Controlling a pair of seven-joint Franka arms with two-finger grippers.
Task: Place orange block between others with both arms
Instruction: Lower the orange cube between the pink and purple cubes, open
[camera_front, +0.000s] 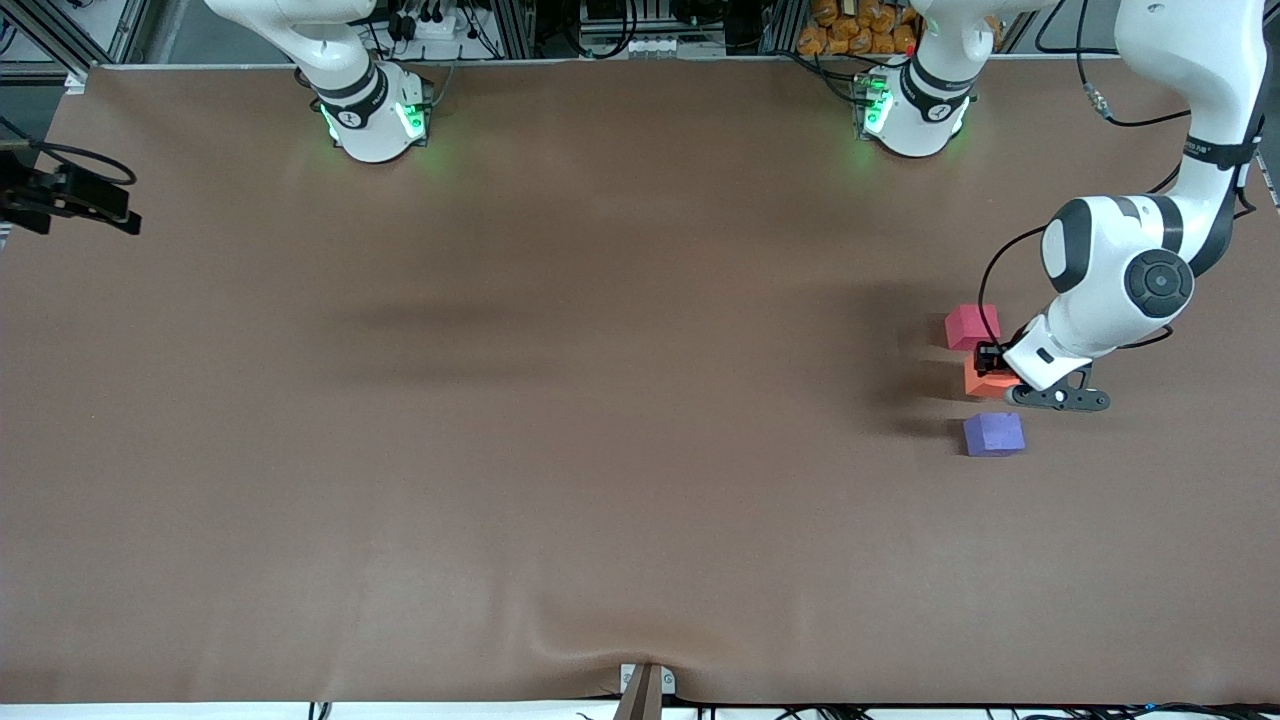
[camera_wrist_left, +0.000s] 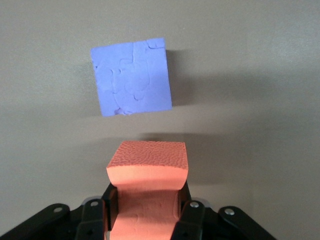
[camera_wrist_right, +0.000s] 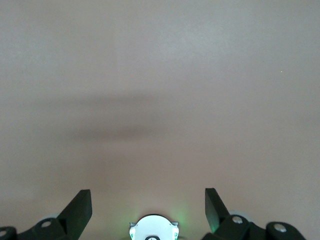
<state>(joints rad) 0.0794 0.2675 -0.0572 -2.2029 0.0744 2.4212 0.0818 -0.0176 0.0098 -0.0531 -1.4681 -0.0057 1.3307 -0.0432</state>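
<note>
My left gripper (camera_front: 992, 374) is shut on the orange block (camera_front: 981, 381), low over the strip of table between the two other cubes. The pinkish-red cube (camera_front: 971, 327) lies farther from the front camera, the purple cube (camera_front: 993, 434) nearer. In the left wrist view the orange block (camera_wrist_left: 148, 162) is squeezed between the black fingers (camera_wrist_left: 94, 216) of the left gripper (camera_wrist_left: 145, 212), with the purple cube (camera_wrist_left: 131, 76) just past it. The right gripper (camera_wrist_right: 148, 207) hangs open and empty high over bare table, waiting; the front view shows it at the left edge.
All three cubes are toward the left arm's end of the brown table (camera_front: 600, 400). The black right gripper juts in at the right arm's end. The table cover wrinkles near the front edge (camera_front: 610, 645). The right arm's green-lit base (camera_wrist_right: 154, 229) shows below its gripper.
</note>
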